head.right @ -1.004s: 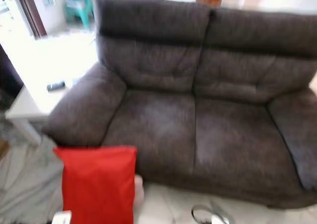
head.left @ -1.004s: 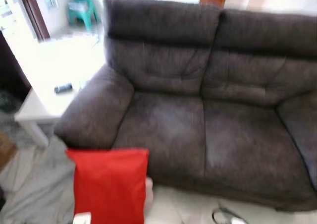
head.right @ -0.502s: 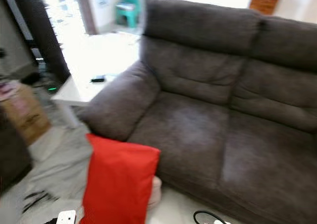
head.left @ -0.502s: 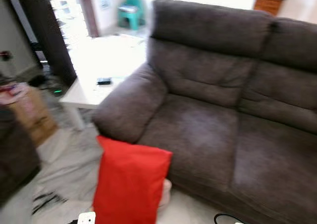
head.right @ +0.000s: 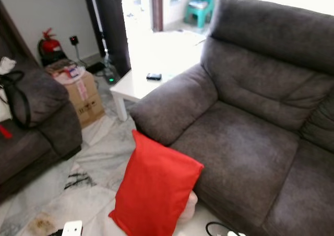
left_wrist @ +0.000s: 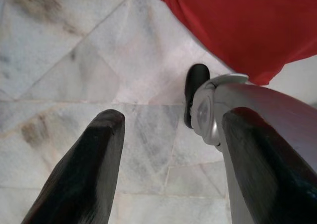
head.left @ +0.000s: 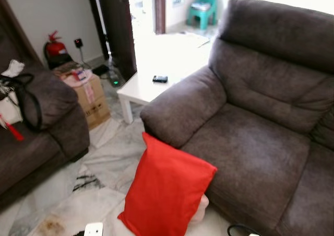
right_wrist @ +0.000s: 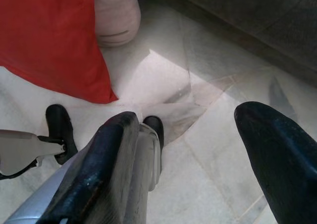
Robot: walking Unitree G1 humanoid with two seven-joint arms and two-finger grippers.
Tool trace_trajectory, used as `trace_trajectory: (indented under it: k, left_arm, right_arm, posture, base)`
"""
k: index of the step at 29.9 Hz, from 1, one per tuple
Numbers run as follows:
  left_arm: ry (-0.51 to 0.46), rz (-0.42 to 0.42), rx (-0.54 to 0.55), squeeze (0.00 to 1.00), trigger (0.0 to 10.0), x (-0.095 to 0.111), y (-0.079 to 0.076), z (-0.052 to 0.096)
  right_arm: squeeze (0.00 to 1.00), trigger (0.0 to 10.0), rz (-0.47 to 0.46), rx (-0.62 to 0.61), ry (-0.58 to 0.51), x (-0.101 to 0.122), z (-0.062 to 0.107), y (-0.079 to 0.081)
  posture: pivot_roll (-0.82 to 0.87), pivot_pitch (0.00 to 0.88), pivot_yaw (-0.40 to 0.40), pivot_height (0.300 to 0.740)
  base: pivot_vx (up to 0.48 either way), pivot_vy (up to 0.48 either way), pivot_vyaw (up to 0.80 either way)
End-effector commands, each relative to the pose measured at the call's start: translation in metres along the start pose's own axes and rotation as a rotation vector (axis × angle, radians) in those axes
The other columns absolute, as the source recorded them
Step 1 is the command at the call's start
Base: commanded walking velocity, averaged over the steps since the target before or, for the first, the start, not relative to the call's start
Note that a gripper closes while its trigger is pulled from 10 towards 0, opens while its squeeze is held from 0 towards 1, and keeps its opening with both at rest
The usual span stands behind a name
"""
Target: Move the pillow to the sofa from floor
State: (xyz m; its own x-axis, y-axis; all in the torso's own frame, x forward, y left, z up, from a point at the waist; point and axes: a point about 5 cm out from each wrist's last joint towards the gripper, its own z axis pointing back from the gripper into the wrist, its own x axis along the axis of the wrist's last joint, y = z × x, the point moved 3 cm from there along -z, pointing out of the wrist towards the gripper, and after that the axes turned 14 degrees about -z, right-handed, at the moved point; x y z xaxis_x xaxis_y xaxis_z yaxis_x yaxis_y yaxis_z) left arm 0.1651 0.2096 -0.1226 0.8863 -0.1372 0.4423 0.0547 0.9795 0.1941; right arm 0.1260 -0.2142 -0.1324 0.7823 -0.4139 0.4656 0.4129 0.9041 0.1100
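A red pillow (head.left: 167,191) stands on its edge on the marble floor (head.left: 104,163), leaning against the front of the dark grey sofa (head.left: 261,142) below its left armrest. The same red pillow (left_wrist: 247,26) appears in the left wrist view, beyond my left gripper (left_wrist: 171,169), which hangs open over the floor. My right gripper (right_wrist: 195,159) also hangs open above the floor, with the pillow (right_wrist: 49,40) a short way off. Nothing is between either pair of fingers.
A white low table (head.left: 156,77) with a small black object (head.left: 160,79) stands beside the sofa's armrest. A cardboard box (head.left: 86,92) and a second dark sofa (head.left: 36,131) with a bag are on the left. A pale rounded object (right_wrist: 116,16) lies behind the pillow. A cable (head.right: 219,228) lies on the floor.
The camera has swung to the left: sofa and pillow have shifted right in the picture, and the second sofa, box and doorway have come into sight. The pillow itself has not moved.
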Motion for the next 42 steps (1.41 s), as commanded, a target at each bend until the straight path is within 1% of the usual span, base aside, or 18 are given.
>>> trace_trajectory:
  k: [1,4,6,10,17,18,19,21,30,42]
  left_arm:
    - [0.000,0.001,0.005,0.00,10.0,0.0001,0.0004,0.0000]
    - [0.000,0.004,0.004,0.00,10.0,0.0000,0.0002,0.0000]
    - [0.000,0.005,0.004,0.00,10.0,-0.0001,0.0001,0.0000]
    - [-0.002,0.006,0.004,0.00,10.0,0.0002,0.0001,0.0000]
    - [-0.002,0.007,0.005,0.00,10.0,0.0003,0.0003,0.0000]
    - [-0.002,0.007,0.006,0.00,10.0,0.0002,0.0003,0.0000]
    - [-0.002,0.008,0.006,0.00,10.0,0.0002,0.0003,0.0000]
    - [-0.003,0.009,0.006,0.00,10.0,0.0002,0.0003,0.0000]
    - [-0.012,0.014,0.010,0.00,10.0,0.0013,0.0010,0.0001]
    - [-0.016,0.000,0.023,0.00,10.0,0.0013,0.0033,0.0002]
  right_arm:
    - [0.00,10.0,-0.016,-0.009,0.012,-0.0048,0.0012,-0.0035]
    - [0.00,10.0,-0.005,-0.007,0.012,-0.0045,0.0012,-0.0035]
    - [0.00,10.0,0.028,0.001,0.010,-0.0034,0.0011,-0.0030]
    - [0.00,10.0,0.002,-0.011,0.013,-0.0045,0.0012,-0.0040]
    - [0.00,10.0,0.009,-0.005,0.014,-0.0043,0.0011,-0.0033]
    - [0.00,10.0,-0.024,-0.005,0.009,-0.0046,0.0013,-0.0031]
    - [0.00,10.0,-0.028,-0.007,0.008,-0.0048,0.0013,-0.0033]
    - [0.00,10.0,-0.024,-0.007,0.008,-0.0046,0.0013,-0.0033]
    - [0.00,10.0,-0.056,-0.012,-0.004,-0.0042,0.0014,-0.0032]
    - [0.00,10.0,-0.062,-0.010,-0.005,-0.0053,0.0015,-0.0021]
  posture:
    - [-0.06,0.000,-0.040,0.740]
    - [-0.06,0.000,-0.041,0.740]
    - [-0.06,0.000,-0.040,0.740]
    - [-0.06,0.000,-0.041,0.740]
    - [-0.06,0.000,-0.041,0.740]
    - [-0.06,0.000,-0.041,0.740]
    - [-0.06,0.000,-0.041,0.740]
    - [-0.06,0.000,-0.040,0.740]
    - [-0.06,0.000,-0.037,0.740]
    - [-0.06,0.000,-0.028,0.740]
  base:
    - [0.000,0.000,0.00]
    - [0.000,0.000,0.00]
    - [0.000,0.000,0.80]
    - [0.000,0.000,0.80]
    - [0.000,0.000,0.76]
    - [0.000,0.000,0.00]
    - [0.000,0.000,0.00]
    - [0.000,0.000,0.00]
    - [0.000,0.000,0.00]
    - [0.000,0.000,0.00]
